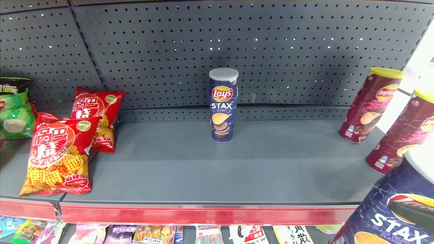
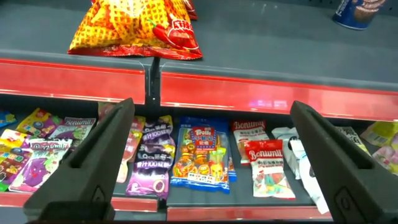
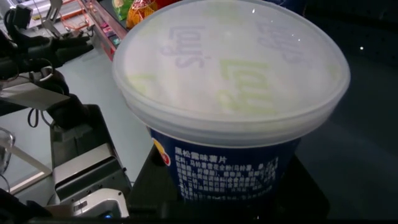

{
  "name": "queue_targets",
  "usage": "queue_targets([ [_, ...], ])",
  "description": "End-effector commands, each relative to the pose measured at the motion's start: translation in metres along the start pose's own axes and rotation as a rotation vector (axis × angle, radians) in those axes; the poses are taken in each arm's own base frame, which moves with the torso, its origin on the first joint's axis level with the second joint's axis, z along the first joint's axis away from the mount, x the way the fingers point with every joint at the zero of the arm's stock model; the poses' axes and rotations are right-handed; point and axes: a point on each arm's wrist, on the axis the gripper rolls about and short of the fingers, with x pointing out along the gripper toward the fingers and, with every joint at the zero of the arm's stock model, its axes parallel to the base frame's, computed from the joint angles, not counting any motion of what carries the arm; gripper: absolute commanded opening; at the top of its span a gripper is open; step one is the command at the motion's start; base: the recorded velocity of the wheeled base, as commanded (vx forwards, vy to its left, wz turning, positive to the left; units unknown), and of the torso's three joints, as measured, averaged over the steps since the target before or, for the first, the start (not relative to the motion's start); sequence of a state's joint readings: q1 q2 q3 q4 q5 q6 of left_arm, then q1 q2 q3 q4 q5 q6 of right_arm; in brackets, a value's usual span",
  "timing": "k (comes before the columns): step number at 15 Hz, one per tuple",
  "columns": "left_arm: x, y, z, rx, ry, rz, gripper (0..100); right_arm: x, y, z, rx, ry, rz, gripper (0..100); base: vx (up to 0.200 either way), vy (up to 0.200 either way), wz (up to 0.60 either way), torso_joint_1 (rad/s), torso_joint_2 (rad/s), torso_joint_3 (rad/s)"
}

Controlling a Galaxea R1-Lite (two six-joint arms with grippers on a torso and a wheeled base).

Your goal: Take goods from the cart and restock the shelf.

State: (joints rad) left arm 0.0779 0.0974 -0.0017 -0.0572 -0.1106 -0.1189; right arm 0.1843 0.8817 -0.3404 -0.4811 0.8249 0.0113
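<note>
The right pincer [image 1: 413,212] is clenched on a tall dark-blue chip tube with a white plastic lid [image 1: 379,206], tilted lid-rightward off the grey metal shelf [image 1: 237,169], whose bare space lies ahead-left; the left pincer [image 2: 211,106] gapes released.

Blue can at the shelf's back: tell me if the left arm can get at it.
Probably yes: the left hand is open and empty, and the shelf around the blue can is bare.
</note>
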Motion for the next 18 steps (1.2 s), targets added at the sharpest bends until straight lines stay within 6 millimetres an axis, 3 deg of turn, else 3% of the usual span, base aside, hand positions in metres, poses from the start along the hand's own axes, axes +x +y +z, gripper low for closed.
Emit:
queue_targets([
  [1, 0.0, 0.0, 0.001, -0.002, 0.0, 0.001, 100, -0.001, 0.002, 0.001, -0.011, -0.009, 0.005, 0, 0.0, 0.0, 0.0, 0.0, 0.0, 0.0],
  [18, 0.0, -0.001, 0.002, -0.05, 0.002, -0.057, 100, -0.008, 0.009, -0.013, -0.009, -0.001, -0.049, 0, 0.0, 0.0, 0.0, 0.0, 0.0, 0.0],
])
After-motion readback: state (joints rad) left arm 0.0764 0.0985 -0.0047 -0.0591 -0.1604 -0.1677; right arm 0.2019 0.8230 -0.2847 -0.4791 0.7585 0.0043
